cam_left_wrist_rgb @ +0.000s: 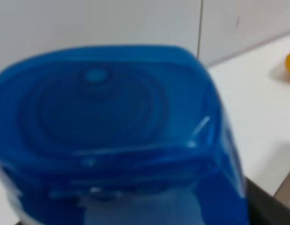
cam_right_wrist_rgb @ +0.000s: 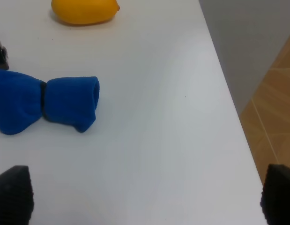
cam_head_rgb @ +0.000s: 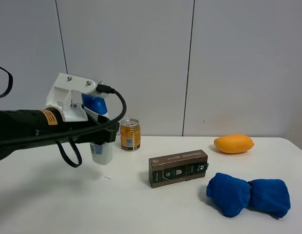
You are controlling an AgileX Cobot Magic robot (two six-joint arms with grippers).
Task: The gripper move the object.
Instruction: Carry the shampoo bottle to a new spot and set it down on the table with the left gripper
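Exterior high view, contents of bench, listed left to right.

1. Bottle: white body, blue cap. It stands upright at the left of the bench, just left of the can and a little nearer the camera. Only the cap and the lower body show; the middle is hidden behind the arm. Whether its base touches the bench cannot be told.

2. Left pincer: black, on a black arm with a white bracket, reaching in from the left edge. It is clamped across the middle of the bottle, with the cap rising above it and the base hanging below. In the left wrist view the cap fills nearly the whole frame, blurred and very close to the lens. A dark finger edge shows only in one corner.

3. Can: small, gold, upright, near the back wall.

4. Box: dark brown, long, lying on its side at the middle, well apart from the bottle.

5. Fruit: orange-yellow, oval, at the back right.

6. Cloth: blue, tied at its middle, at the front right, near the box.

7. Right pincer: seen in the right wrist view only. Its two black fingertips sit wide apart with bare bench between them, holding nothing. The cloth and fruit lie beyond it, and a wooden floor shows past the bench edge.
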